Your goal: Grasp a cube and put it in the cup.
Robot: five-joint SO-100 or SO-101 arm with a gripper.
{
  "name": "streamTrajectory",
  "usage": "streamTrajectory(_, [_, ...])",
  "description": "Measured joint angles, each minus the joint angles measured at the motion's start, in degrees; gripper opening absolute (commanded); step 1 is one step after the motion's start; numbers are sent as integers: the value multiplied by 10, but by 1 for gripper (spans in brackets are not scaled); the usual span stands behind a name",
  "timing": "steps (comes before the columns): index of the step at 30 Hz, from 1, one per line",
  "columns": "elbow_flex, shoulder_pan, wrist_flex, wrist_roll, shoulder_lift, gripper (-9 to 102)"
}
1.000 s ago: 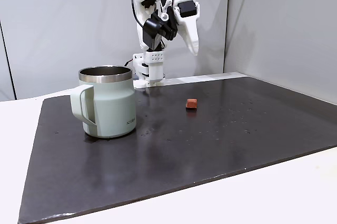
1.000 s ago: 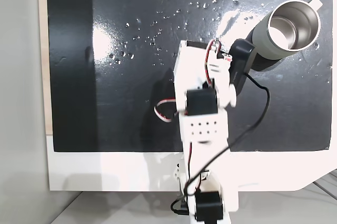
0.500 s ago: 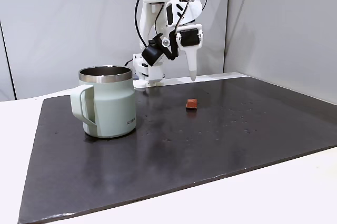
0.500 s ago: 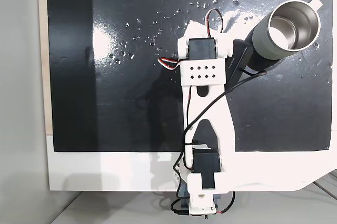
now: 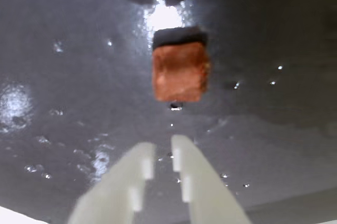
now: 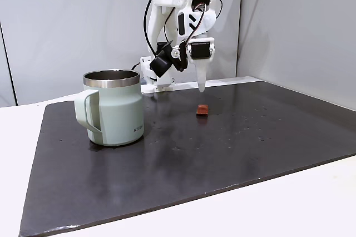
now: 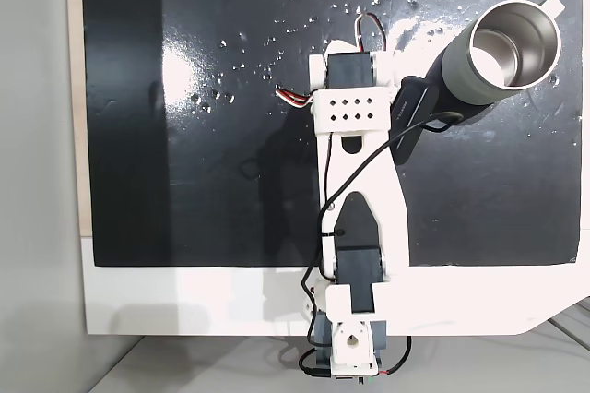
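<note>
The cube [image 6: 203, 110], a small reddish-brown block, lies on the dark mat right of centre in a fixed view. In the wrist view the cube [image 5: 180, 71] sits just ahead of my pale fingertips. My gripper [image 6: 201, 87] points straight down, hovering a short way above and slightly behind the cube, apart from it. Its fingers [image 5: 181, 169] stand almost together with nothing between them, so my gripper [image 5: 162, 148] is shut. The mint-green cup [image 6: 114, 109] stands upright at the left, handle pointing left. From above, the cup [image 7: 512, 47] shows a bare steel interior. The arm hides the cube there.
A black mat [image 6: 250, 148] covers most of the white table [image 6: 311, 203]; small droplets speckle it. The arm's base [image 7: 348, 347] sits at the mat's rear edge. Grey walls stand behind and to the right.
The arm has brought the gripper down to just above the cube. Cube and cup have stayed put.
</note>
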Motion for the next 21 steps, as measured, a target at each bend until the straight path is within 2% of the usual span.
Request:
streamTrajectory(5, [-2, 3, 16, -1, -9, 28])
streamTrajectory(21, [-23, -4, 31, -24, -73, 30])
